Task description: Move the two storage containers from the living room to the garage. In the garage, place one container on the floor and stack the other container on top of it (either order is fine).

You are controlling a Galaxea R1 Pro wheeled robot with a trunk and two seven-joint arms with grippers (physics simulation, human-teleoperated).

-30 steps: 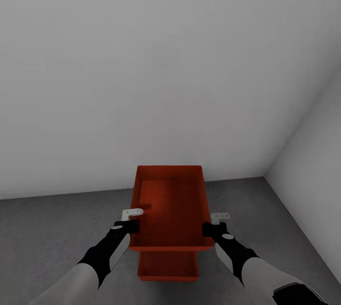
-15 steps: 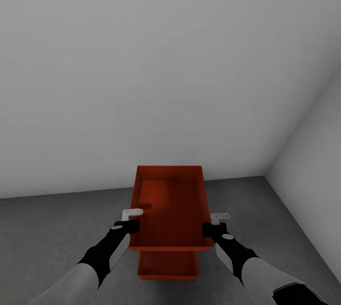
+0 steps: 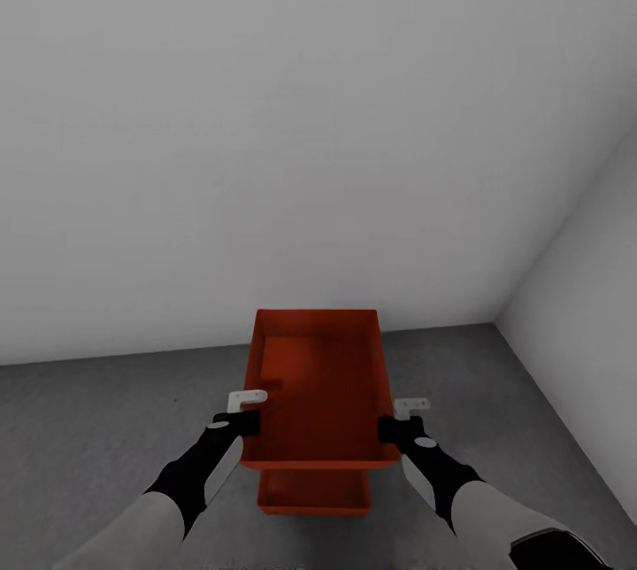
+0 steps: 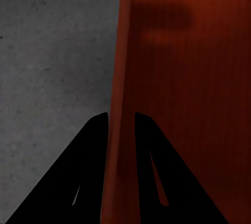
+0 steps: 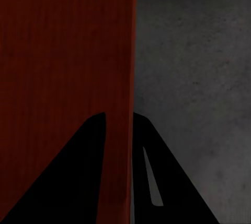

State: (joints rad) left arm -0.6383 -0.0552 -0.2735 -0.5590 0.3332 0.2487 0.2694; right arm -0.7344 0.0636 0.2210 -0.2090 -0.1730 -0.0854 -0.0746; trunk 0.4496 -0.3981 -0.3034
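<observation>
The upper storage container (image 3: pixel 320 393), an open-topped orange-red bin, hangs level in front of the robot, directly above the lower storage container (image 3: pixel 314 494), whose near end shows just beneath it on the dark concrete floor (image 3: pixel 97 428) of the garage. Whether the two bins touch is hard to judge from the head view; a narrow shadowed band seems to separate them.

The left gripper (image 3: pixel 247 412) pinches the upper bin's left wall near its front corner. In the left wrist view its two dark fingers (image 4: pixel 86 177) sit on either side of the thin red wall (image 4: pixel 119 104), one inside the bin and one outside. The right gripper (image 3: pixel 395 419) grips the opposite wall the same way; the right wrist view shows its fingers (image 5: pixel 78 177) straddling that wall's edge (image 5: pixel 123 78), with grey concrete beyond.

Behind the bins a plain pale grey wall (image 3: pixel 265 127) meets the floor, and a second wall (image 3: pixel 593 287) forms a corner at the right.
</observation>
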